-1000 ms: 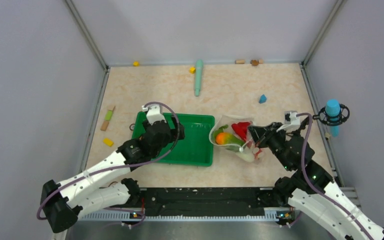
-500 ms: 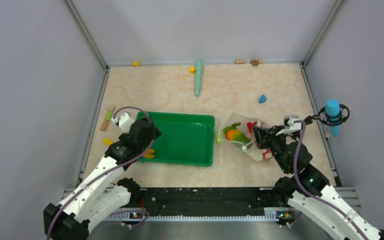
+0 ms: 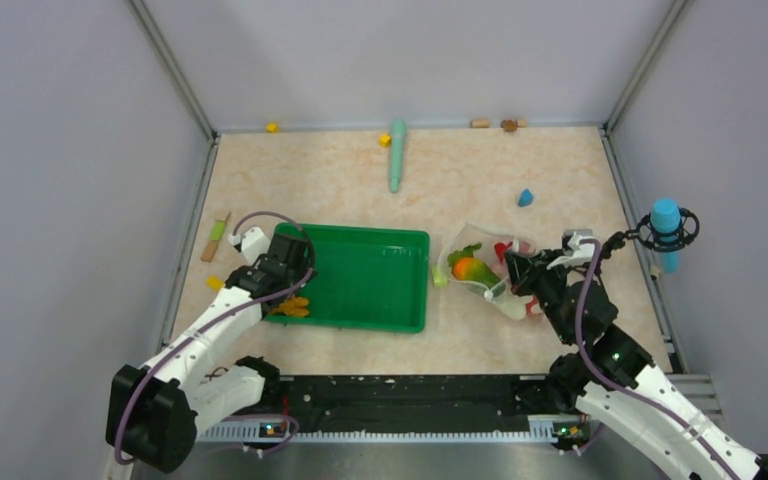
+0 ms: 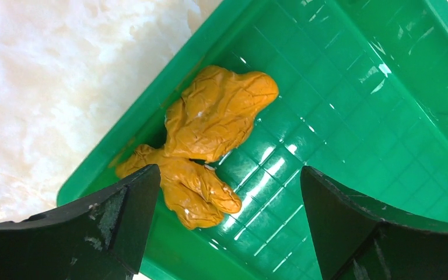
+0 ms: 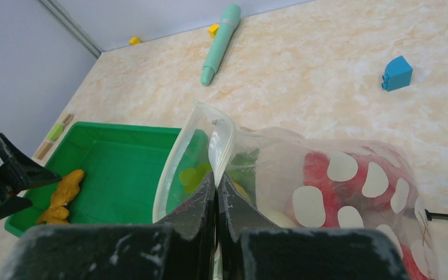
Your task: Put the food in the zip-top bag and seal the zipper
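Your left claw (image 4: 227, 192) hangs wide open and empty over the bunch (image 4: 216, 122) in the tray's (image 4: 350, 116) near-left corner. The bunch looks light, soft and lumpy, so pinch across its middle. Right of the tray, your right claw (image 5: 217, 189) is clamped on the bag's (image 5: 332, 175) floppy rim.

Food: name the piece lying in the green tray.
The yellow-orange bunch under the open left gripper; the mango and red pieces sit in the dotted bag.

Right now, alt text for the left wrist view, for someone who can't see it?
The open left hand hangs over a corner of the green tray, its dark fingers either side of a yellow-orange toy bunch lying there. Pale marbled table shows beyond the tray's rim.
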